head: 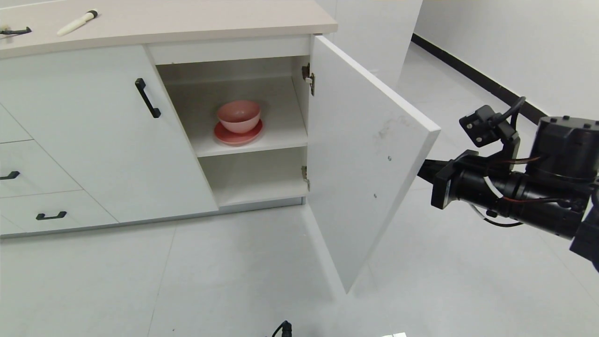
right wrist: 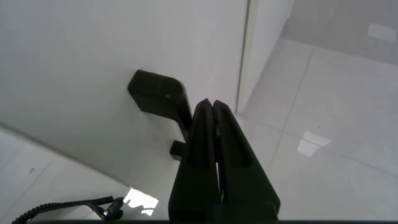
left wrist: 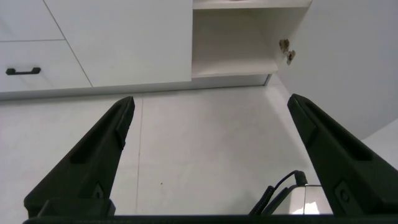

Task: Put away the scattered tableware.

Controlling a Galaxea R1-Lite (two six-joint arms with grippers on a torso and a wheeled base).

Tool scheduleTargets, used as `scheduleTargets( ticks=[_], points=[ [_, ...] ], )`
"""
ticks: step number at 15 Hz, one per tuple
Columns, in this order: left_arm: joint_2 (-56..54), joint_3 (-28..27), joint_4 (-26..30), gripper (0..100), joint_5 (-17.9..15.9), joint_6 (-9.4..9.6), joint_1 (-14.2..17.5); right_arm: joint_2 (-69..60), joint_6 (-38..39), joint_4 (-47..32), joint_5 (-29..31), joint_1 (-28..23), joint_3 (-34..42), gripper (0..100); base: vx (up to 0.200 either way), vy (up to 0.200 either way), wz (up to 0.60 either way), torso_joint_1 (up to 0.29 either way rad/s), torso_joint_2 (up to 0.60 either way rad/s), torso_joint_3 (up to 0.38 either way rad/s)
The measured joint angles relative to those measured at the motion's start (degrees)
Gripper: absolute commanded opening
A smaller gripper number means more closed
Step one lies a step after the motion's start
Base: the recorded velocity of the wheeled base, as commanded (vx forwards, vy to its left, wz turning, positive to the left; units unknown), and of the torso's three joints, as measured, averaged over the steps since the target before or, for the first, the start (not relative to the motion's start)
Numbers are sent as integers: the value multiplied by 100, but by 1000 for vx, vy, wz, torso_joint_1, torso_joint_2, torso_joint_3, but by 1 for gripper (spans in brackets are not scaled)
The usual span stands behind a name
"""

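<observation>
My R arm (head: 505,189) comes in from the right, roughly level, forearm pointing at the outer face of the open cabinet door (head: 365,154); its tip is hidden behind the door's edge in the head cam. On the wrist cam, the R gripper (right wrist: 212,102) has both fingers pressed together w/ nothing between them. It sits just beside the black door handle (right wrist: 158,93), and I can't tell if it touches it.

L gripper (left wrist: 210,99) is well above the floor, facing the cabinet's bottom compartment, fingers spread wide apart and holding nothing.

Tableware: pink bowl (head: 238,114) sits upright on a pink plate (head: 237,135), both on the upper shelf (head: 281,135) inside the open compartment, toward the middle.

Up on the countertop (head: 187,18), far left, lies a white-handled utensil (head: 77,22) w/ a dark tip, and a black item (head: 14,32) at the frame edge. The L door (head: 93,131) is closed, beside the drawers (head: 28,196).
</observation>
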State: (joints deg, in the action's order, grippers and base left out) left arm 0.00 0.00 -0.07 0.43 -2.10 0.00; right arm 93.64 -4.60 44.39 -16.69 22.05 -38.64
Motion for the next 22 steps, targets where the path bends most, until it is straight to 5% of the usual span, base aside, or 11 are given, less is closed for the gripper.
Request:
scheduleTargets(
  ticks=[22],
  points=[
    [0,0,-2,100,0,0,-2,372,195,332,-217,1262,-929,0,0,0,0,0,0,0]
  ],
)
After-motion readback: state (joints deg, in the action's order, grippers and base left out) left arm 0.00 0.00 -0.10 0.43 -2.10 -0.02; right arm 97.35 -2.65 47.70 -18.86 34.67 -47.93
